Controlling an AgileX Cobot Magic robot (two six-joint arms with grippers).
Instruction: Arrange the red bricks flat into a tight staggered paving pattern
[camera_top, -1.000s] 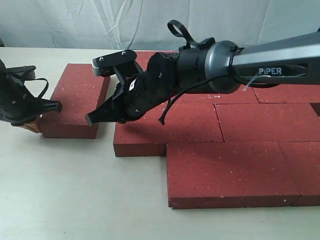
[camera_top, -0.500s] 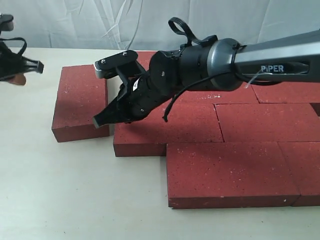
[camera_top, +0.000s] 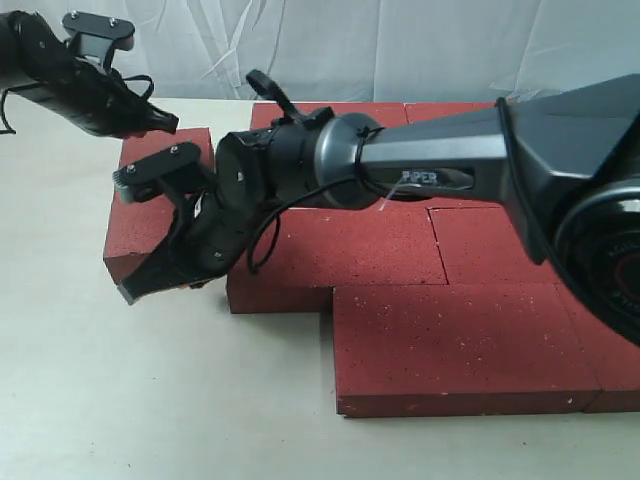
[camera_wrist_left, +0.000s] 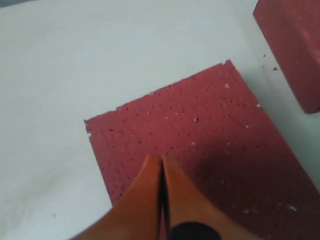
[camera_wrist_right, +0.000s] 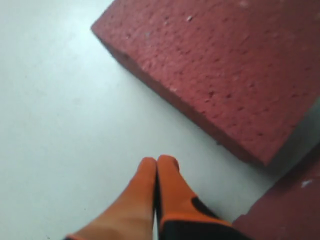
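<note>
One loose red brick (camera_top: 138, 222) lies flat at the left, a narrow gap away from the paved red bricks (camera_top: 360, 250), which lie tight and staggered across the middle and right. My right gripper (camera_top: 133, 291) reaches across and stands shut at the loose brick's near right corner. In the right wrist view its fingertips (camera_wrist_right: 157, 161) hang over bare table beside that brick (camera_wrist_right: 225, 65). My left gripper (camera_top: 170, 124) is shut and empty over the loose brick's far end. The left wrist view shows its tips (camera_wrist_left: 161, 159) above the brick's top (camera_wrist_left: 210, 135).
The pale table (camera_top: 150, 400) runs along the front and left. A white cloth backdrop (camera_top: 350, 40) hangs behind. The right arm's dark body (camera_top: 420, 170) lies low over the back rows of bricks. Another brick's corner (camera_wrist_left: 295, 45) shows in the left wrist view.
The left gripper rose from the loose brick's left side and swung to its far end. The brick shifted toward the paving. The right gripper moved left and forward to the brick's near corner.
</note>
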